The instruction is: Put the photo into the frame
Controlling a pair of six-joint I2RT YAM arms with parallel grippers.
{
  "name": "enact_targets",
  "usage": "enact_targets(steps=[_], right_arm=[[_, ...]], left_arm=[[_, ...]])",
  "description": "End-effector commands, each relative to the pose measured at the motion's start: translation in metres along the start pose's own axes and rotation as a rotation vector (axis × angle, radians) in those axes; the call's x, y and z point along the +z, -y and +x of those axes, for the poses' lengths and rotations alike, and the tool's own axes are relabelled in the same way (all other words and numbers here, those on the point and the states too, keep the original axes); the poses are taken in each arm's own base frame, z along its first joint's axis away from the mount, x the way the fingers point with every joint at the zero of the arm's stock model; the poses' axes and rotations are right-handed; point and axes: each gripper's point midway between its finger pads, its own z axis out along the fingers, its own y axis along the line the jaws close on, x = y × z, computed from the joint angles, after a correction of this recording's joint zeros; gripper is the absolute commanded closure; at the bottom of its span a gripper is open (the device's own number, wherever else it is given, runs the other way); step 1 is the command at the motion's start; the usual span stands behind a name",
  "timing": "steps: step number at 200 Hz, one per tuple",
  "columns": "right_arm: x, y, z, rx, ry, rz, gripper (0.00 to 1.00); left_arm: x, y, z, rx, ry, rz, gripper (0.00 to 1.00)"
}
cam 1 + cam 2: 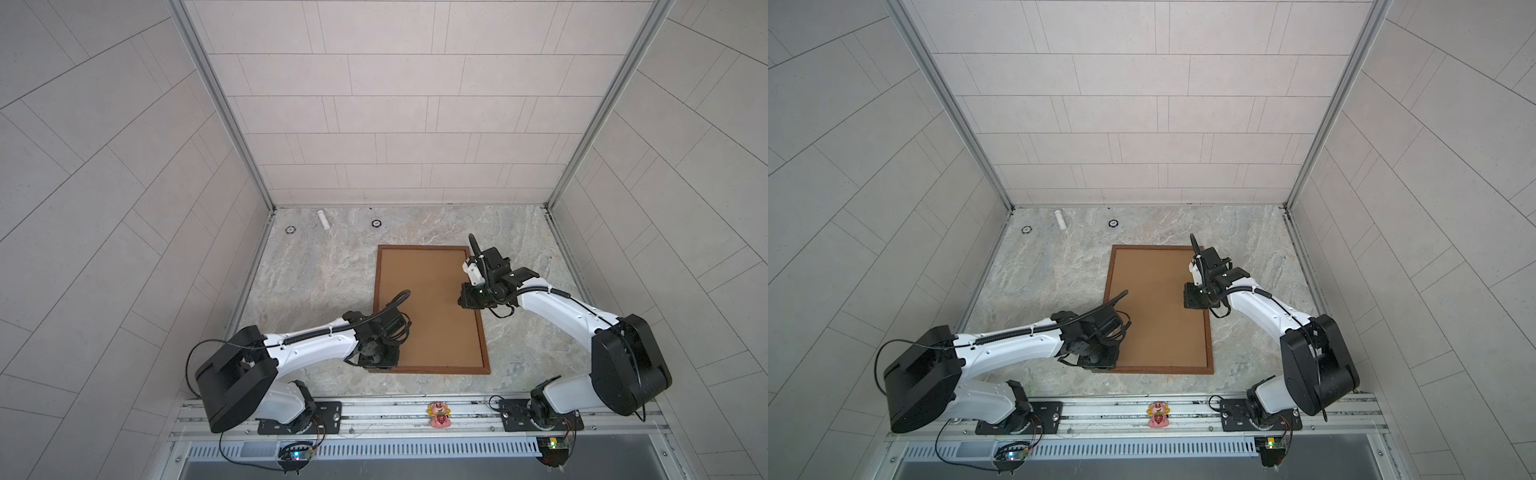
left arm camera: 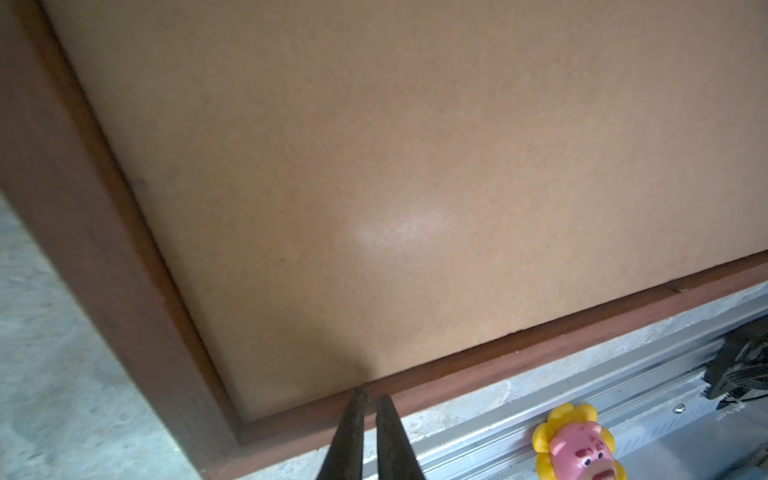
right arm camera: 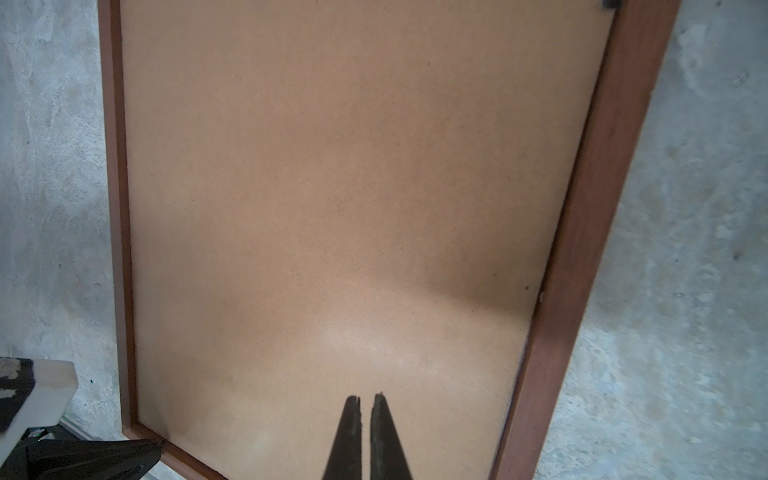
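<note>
Fingertips of the left gripper (image 2: 371, 397), pinched almost together on nothing, sit at the seam where the backing board (image 1: 428, 299) joins the near rail of the frame (image 1: 440, 370), which lies flat mid-table (image 1: 316, 282) with bare stone all round, while the right gripper (image 3: 366, 399), closed and empty, is over the board's right part; the photo is hidden.

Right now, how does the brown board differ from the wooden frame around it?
The board is light tan; the frame is dark reddish-brown wood. The board is a full flat sheet; the frame is only a thin border. The board sits inside the frame, which rests on the table. Both are rectangular and lie flat.
</note>
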Motion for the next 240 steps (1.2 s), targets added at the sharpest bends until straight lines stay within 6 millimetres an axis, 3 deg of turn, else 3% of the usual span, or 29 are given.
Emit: enact_targets(steps=[1,102,198,214,240], right_arm=[[0.001,-0.001,0.001,-0.002,-0.005,0.001,1.0],[0.0,-0.001,0.003,-0.003,-0.007,0.003,1.0],[-0.002,-0.002,0.002,-0.003,-0.006,0.0,1.0],[-0.004,-0.002,0.001,-0.004,-0.001,-0.001,1.0],[-0.007,-0.004,-0.001,-0.007,0.01,-0.002,1.0]], left_arm=[[0.008,-0.01,-0.004,-0.023,0.033,-0.047,0.86],[0.02,-0.023,-0.011,-0.088,0.061,-0.088,0.86],[0.031,-0.033,-0.003,-0.078,0.017,-0.128,0.86],[0.026,-0.028,-0.004,-0.064,0.019,-0.109,0.86],[0.0,-0.009,-0.016,-0.015,0.05,-0.07,0.86]])
